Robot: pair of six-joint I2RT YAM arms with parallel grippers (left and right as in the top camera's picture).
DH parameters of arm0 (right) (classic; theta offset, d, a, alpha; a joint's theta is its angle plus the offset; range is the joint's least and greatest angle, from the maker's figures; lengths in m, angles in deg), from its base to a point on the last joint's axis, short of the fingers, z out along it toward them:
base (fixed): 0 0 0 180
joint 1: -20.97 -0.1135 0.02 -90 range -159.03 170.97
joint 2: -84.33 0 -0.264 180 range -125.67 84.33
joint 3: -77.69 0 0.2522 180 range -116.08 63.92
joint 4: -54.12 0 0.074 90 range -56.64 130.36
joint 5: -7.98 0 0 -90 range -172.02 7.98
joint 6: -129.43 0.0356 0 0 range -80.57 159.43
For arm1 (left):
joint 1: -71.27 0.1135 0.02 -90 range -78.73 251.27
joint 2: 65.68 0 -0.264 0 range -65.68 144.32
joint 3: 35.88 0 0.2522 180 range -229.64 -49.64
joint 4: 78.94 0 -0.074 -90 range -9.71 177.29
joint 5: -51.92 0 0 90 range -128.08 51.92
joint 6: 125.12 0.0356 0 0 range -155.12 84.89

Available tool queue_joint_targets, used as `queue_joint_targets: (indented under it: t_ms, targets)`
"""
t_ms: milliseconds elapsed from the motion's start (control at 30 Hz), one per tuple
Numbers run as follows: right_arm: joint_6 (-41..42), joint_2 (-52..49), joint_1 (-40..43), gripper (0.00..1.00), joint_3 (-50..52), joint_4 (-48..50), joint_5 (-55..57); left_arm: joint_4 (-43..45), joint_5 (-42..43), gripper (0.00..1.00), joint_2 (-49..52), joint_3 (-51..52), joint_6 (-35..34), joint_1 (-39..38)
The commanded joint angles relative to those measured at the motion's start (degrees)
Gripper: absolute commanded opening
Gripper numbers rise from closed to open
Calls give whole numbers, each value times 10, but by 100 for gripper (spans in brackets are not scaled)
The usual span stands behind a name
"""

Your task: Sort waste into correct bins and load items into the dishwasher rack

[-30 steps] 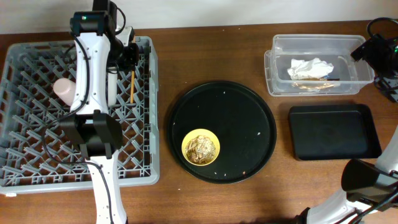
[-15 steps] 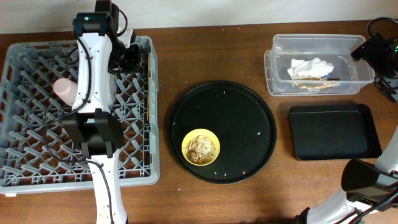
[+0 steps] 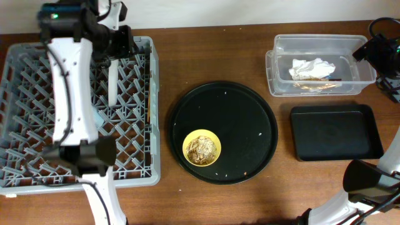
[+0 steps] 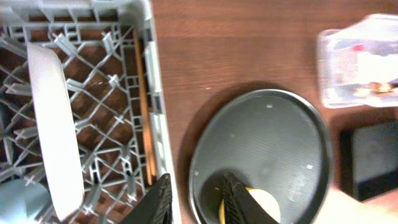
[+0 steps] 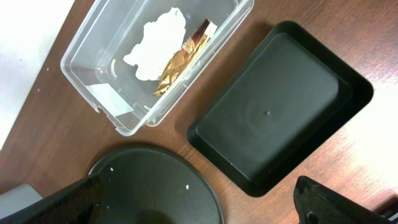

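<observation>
The grey dishwasher rack fills the left. A pale grey plate stands on edge in it, with a light-blue cup below it in the left wrist view. The wooden chopsticks lie along the rack's right wall. My left gripper hangs high over that wall, open and holding nothing. The yellow bowl holds beige food scraps. The clear tub holds a white napkin. My right gripper is wide open above the table, near the shallow black tray. The pink cup is hidden.
The bowl sits on a large round black tray speckled with crumbs. A brown-gold scrap lies beside the napkin in the tub. My left arm stretches over the rack. Bare wood separates the rack, round tray and bins.
My left gripper has opened and pulled up and back from the rack. The chopsticks it was over now lie along the rack's right wall. The right arm has not moved.
</observation>
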Motion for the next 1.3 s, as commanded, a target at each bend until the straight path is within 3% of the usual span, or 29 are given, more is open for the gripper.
queue_joint_targets:
  t_ms: [0,33,200,300,367,500,667,833,1033,1100,1167,1267]
  targets:
    - [3,0,2,99,0,-3,7,-20,31,27,-58,-10,-6,-1]
    - [3,0,2,99,0,-3,7,-20,31,28,-69,-10,-6,-1]
    - [3,0,2,99,0,-3,7,-20,24,75,-125,-10,-6,-7]
    - [3,0,2,99,0,-3,7,-20,-33,87,-150,-10,-19,-4]
    - [3,0,2,99,0,-3,7,-20,-86,99,-167,-10,-76,17]
    - [3,0,2,99,0,-3,7,-20,-105,99,-182,-10,-156,104]
    - [3,0,2,99,0,-3,7,-20,-105,99,-182,-10,-155,166]
    - [3,0,2,99,0,-3,7,-20,-114,99,-182,-10,-153,174]
    - [5,1,2,99,0,-3,-91,-20,-114,99,-182,-10,-153,174]
    - [-46,1,1,99,0,-3,-177,-20,-114,99,-182,-10,-153,174]
    - [-164,1,-24,99,1,-3,-332,-20,-114,99,-182,-10,-153,174]
    - [-191,5,-97,99,1,-3,-356,-20,-114,99,-182,-10,-153,174]
